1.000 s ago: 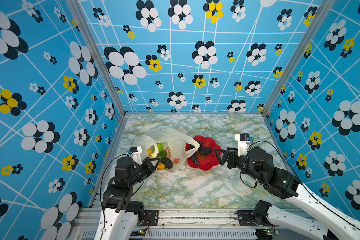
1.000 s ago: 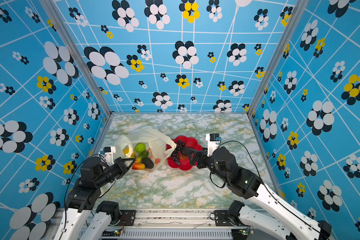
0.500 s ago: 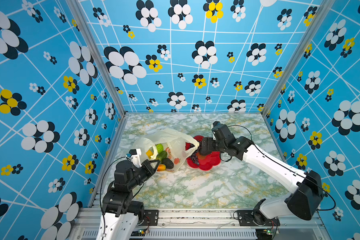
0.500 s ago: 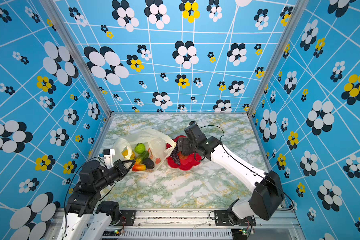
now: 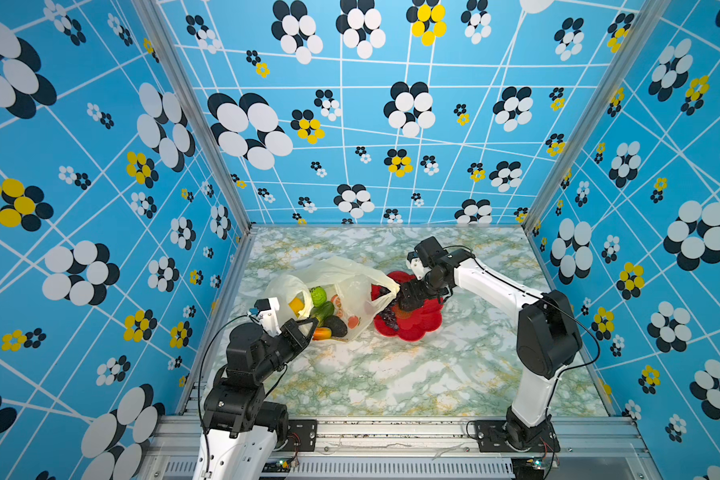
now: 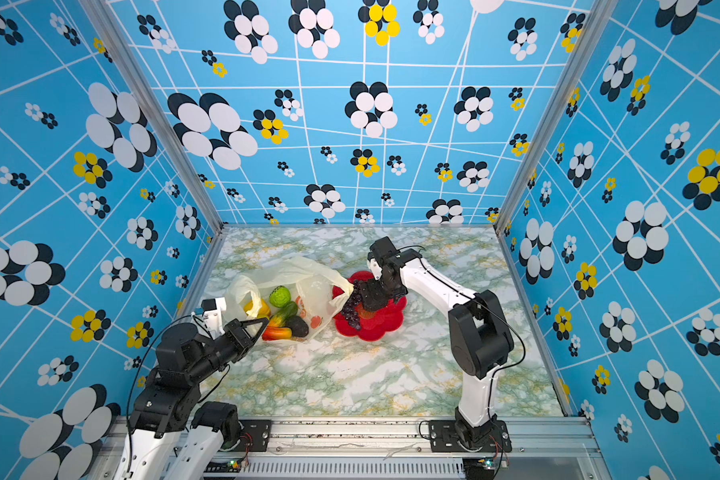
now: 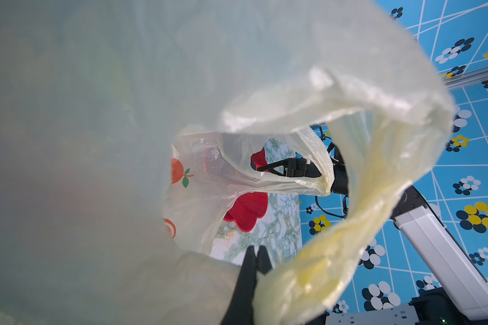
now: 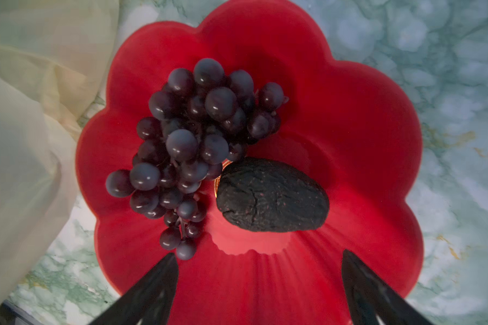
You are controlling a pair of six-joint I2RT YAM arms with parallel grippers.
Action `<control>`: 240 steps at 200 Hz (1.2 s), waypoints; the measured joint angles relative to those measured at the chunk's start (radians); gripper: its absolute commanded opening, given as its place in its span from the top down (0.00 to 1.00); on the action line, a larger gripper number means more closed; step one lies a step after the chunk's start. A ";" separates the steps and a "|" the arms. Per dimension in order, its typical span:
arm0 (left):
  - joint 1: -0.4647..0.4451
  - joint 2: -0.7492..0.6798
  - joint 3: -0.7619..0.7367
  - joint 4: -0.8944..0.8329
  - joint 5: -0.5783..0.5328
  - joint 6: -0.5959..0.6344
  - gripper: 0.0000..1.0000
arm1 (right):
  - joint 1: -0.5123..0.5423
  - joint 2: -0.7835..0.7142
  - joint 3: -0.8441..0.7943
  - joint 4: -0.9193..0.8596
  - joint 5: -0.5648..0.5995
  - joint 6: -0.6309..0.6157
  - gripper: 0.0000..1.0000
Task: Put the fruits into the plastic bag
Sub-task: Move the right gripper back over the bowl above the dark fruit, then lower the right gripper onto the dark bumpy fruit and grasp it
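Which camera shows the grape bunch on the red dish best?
The right wrist view: the grape bunch lies large and sharp on the red dish beside an avocado. In both top views it is a small dark cluster by the right gripper. In the left wrist view the plastic bag hides it.

Grapes (image 8: pixel 186 140) & avocado (image 8: pixel 271 197) in dish (image 8: pixel 350 126), bag (image 5: pixel 350 270) just left of it

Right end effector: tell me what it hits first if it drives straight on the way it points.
Probably the dark avocado in the red dish: it lies centred ahead of the open right end effector; the grape bunch sits aside. Depth is unclear.
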 measured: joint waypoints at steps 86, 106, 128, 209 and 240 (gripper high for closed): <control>0.000 -0.024 0.000 -0.003 -0.021 -0.006 1.00 | 0.000 0.107 0.113 -0.034 -0.091 -0.100 0.06; 0.000 -0.024 0.000 -0.011 -0.022 -0.006 1.00 | 0.000 0.104 0.084 -0.029 -0.110 -0.102 0.07; 0.000 -0.024 0.000 -0.016 -0.022 -0.006 1.00 | -0.001 0.092 0.048 -0.029 -0.124 -0.111 0.06; 0.000 -0.051 0.000 -0.023 -0.025 -0.007 1.00 | 0.025 0.005 -0.042 -0.033 -0.152 -0.111 0.05; 0.000 -0.051 -0.001 -0.024 -0.026 -0.019 1.00 | 0.029 0.003 -0.045 -0.008 -0.066 -0.113 0.04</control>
